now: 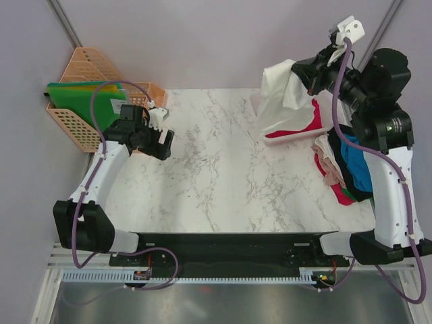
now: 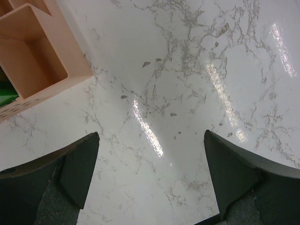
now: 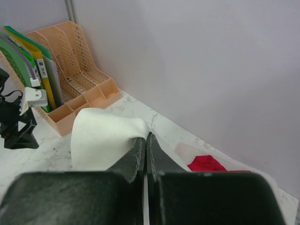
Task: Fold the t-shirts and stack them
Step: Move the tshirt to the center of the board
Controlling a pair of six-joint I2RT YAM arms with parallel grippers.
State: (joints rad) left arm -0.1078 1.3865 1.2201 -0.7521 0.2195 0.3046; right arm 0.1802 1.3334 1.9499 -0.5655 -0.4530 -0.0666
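My right gripper [image 1: 298, 69] is raised over the table's far right corner, shut on a fold of the large white t-shirt [image 1: 282, 89]. The cloth hangs down from it into the white basket [image 1: 270, 140]. In the right wrist view the jaws [image 3: 146, 137] are pressed together with the white t-shirt [image 3: 101, 137] bunched at their tips. A red t-shirt [image 1: 305, 127] lies in the basket and shows again as a red t-shirt [image 3: 206, 163] below the jaws. More t-shirts lie heaped [image 1: 345, 169] at the right edge: beige, blue, black, red. My left gripper [image 1: 164, 143] hovers open and empty [image 2: 151, 136] over bare marble.
An orange file rack [image 1: 84, 71] with green folders [image 1: 84, 101] stands at the table's far left corner, close behind the left gripper; its corner [image 2: 37, 61] shows in the left wrist view. The marble table [image 1: 216, 182] lies between the arms. Walls close in behind and at the left.
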